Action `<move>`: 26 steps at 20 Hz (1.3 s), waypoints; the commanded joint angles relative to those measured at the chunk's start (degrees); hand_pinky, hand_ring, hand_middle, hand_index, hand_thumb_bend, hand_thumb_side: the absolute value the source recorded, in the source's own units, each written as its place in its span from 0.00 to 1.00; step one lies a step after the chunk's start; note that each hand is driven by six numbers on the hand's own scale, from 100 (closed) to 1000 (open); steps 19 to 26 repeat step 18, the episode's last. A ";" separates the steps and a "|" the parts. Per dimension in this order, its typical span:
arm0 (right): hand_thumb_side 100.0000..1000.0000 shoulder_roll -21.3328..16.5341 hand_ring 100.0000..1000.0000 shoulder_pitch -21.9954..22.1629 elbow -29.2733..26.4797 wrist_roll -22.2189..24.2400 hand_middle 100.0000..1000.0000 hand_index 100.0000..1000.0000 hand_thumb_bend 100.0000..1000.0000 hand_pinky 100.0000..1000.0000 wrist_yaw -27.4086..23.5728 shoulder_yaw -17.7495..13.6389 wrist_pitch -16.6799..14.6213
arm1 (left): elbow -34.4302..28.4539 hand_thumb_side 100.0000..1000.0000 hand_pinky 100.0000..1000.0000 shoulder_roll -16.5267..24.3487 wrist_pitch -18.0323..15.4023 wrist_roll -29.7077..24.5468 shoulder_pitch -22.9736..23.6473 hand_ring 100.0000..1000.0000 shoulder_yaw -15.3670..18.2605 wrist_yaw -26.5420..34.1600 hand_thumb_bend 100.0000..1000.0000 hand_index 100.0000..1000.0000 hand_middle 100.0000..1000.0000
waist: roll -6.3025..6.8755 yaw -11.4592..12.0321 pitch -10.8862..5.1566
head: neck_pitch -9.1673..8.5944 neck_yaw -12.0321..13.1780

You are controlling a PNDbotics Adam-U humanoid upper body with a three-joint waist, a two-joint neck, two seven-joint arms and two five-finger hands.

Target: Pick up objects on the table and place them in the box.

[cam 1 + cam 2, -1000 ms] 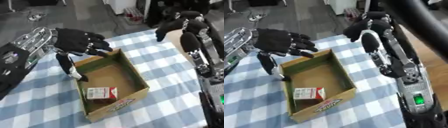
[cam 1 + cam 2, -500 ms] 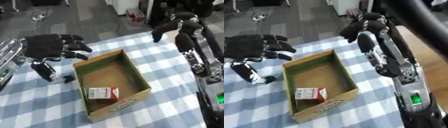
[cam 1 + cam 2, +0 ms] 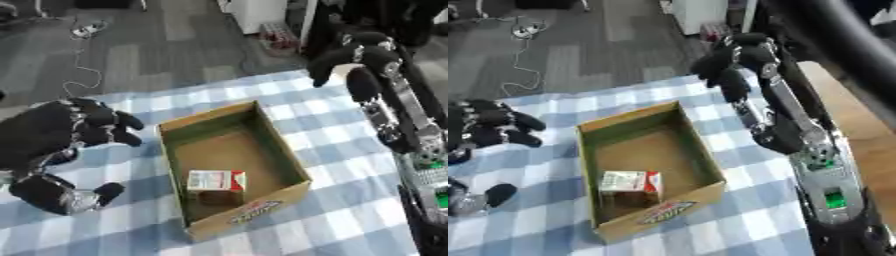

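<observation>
Small red-and-white carton (image 3: 215,180) lies inside the cardboard box (image 3: 277,141), near its front wall, mid-table. Judged light, stiff-sided, crushable; best gripped across its flat sides. Left hand (image 3: 61,131), fingers curled, holds nothing, beside the box's left wall. Right hand (image 3: 346,55) curled, empty, over the far edge. Blue-checked tablecloth (image 3: 350,220); grey floor (image 3: 166,45) beyond.

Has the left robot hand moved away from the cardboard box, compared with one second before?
Yes. The left robot hand was over the box's far-left corner; it now sits off to the left of the box, clear of its left wall, above the checked tablecloth.
</observation>
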 commanded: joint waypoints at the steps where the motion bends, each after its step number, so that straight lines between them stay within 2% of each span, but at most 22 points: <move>1: 1.00 -1.49 0.37 0.07 -0.77 -1.10 0.45 0.65 0.00 0.32 1.04 -1.07 0.51 | -2.34 1.00 0.46 -3.22 3.22 2.37 0.04 0.51 4.93 3.67 0.08 0.69 0.63 | -0.20 0.43 -0.41 | 1.12 -2.23; 2: 1.00 -1.69 0.37 0.25 -0.77 -1.36 0.45 0.65 0.00 0.32 1.48 -1.29 0.67 | -2.38 1.00 0.49 -4.30 4.77 4.95 -0.14 0.51 6.29 4.71 0.07 0.68 0.60 | -0.38 0.73 -0.25 | 1.22 -3.41; 4: 1.00 -2.01 0.37 0.55 -0.77 -1.88 0.45 0.65 0.00 0.32 2.28 -1.52 0.92 | -2.40 1.00 0.48 -5.85 8.05 10.45 -0.38 0.48 7.53 7.16 0.07 0.68 0.58 | -0.62 1.25 0.10 | 1.29 -5.89; 8: 1.00 -2.24 0.38 0.66 -0.77 -2.69 0.45 0.65 0.00 0.33 3.31 -1.72 1.25 | -2.41 1.00 0.40 -7.28 12.40 17.71 -0.22 0.44 6.31 14.94 0.07 0.68 0.55 | -0.85 1.51 0.67 | 1.31 -8.28; 11: 1.00 -2.17 0.37 0.52 -0.77 -3.33 0.45 0.65 0.00 0.33 3.63 -1.86 1.41 | -2.41 1.00 0.41 -7.33 12.87 17.64 -0.06 0.44 4.95 22.19 0.06 0.68 0.56 | -0.77 1.51 0.72 | 1.31 -8.80; 13: 1.00 -2.17 0.37 0.41 -0.77 -3.57 0.45 0.65 0.00 0.33 3.77 -1.87 1.46 | -2.41 1.00 0.40 -6.95 12.02 17.39 0.42 0.44 5.09 24.32 0.06 0.68 0.56 | -0.66 1.56 0.70 | 1.31 -8.52; 26: 1.00 -2.16 0.37 0.13 -0.77 -3.53 0.45 0.65 0.00 0.33 3.80 -1.56 1.34 | -2.41 1.00 0.39 -6.59 12.18 16.23 1.65 0.44 5.09 26.07 0.06 0.68 0.55 | -0.52 1.17 0.52 | 1.31 -8.04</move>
